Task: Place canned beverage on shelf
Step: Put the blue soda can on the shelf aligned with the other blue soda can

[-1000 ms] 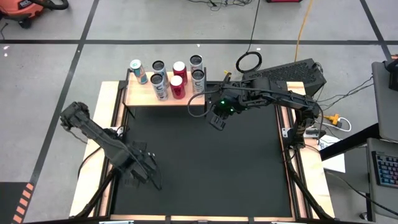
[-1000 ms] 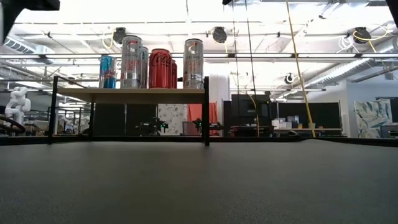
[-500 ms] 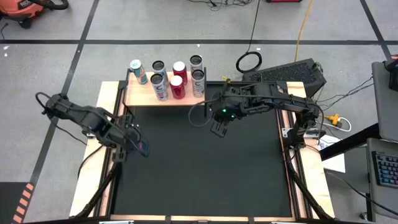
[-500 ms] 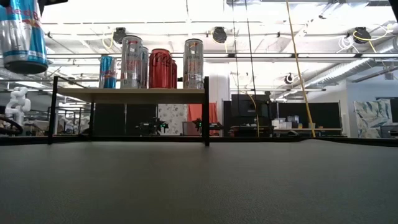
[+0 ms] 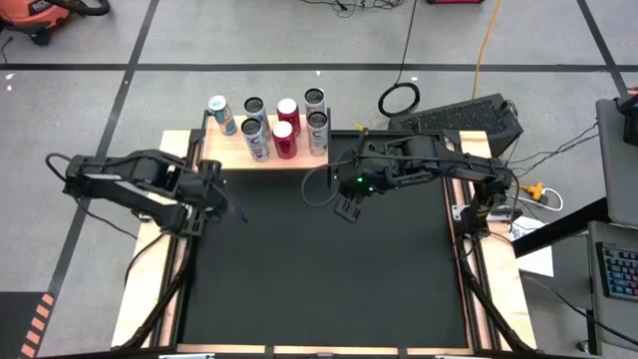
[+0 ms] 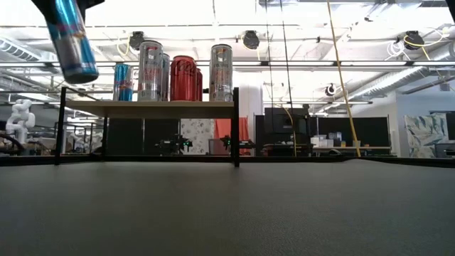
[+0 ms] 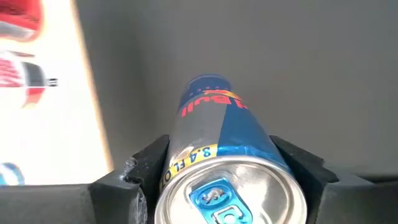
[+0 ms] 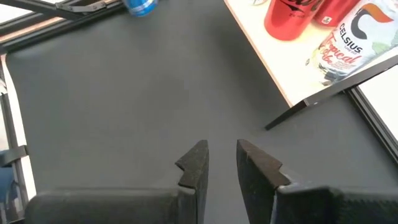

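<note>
The shelf (image 5: 261, 150) stands at the table's far left edge, already carrying seven cans (image 5: 284, 128), with free board mainly on its left part. The left gripper (image 7: 217, 168), near the table's left edge just short of the shelf, is clamped on a blue canned beverage (image 7: 217, 155), tilted and lifted, probably for clearance. Its top is cropped in the low view. The right gripper (image 8: 222, 163) hovers right of the shelf, fingers slightly apart, empty.

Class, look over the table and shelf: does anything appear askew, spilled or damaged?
Only the blue can held by the left gripper is tilted, in mid-air. Cans on the shelf stand upright; nothing looks spilled or damaged.
</note>
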`<state>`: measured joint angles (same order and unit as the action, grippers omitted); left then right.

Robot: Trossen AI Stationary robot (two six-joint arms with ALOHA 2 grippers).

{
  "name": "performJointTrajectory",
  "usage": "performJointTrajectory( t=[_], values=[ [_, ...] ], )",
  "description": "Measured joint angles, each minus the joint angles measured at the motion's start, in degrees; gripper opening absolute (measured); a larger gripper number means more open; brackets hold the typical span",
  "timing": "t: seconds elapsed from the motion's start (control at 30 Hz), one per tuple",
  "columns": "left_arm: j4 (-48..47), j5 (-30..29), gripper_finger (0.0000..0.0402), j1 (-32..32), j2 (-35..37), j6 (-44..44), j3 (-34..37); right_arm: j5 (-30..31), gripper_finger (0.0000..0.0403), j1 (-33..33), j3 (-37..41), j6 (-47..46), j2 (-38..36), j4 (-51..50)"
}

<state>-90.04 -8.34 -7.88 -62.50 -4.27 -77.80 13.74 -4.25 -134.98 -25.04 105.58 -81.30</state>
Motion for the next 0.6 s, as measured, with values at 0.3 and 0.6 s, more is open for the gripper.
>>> performJointTrajectory(
  t=[0.3, 0.6],
  values=[
    [0.02, -1.58, 0.0222, 13.2, 0.0, -13.42, 0.0, -0.02, 0.0068, 0.0, -0.02, -0.02, 0.0, 0.03],
    [-0.04, -3.89, 0.0222, 25.2, -0.73, -22.52, -1.83, 0.04, 0.0068, -0.38, -0.02, -0.67, 0.0, 0.05]
  ],
)
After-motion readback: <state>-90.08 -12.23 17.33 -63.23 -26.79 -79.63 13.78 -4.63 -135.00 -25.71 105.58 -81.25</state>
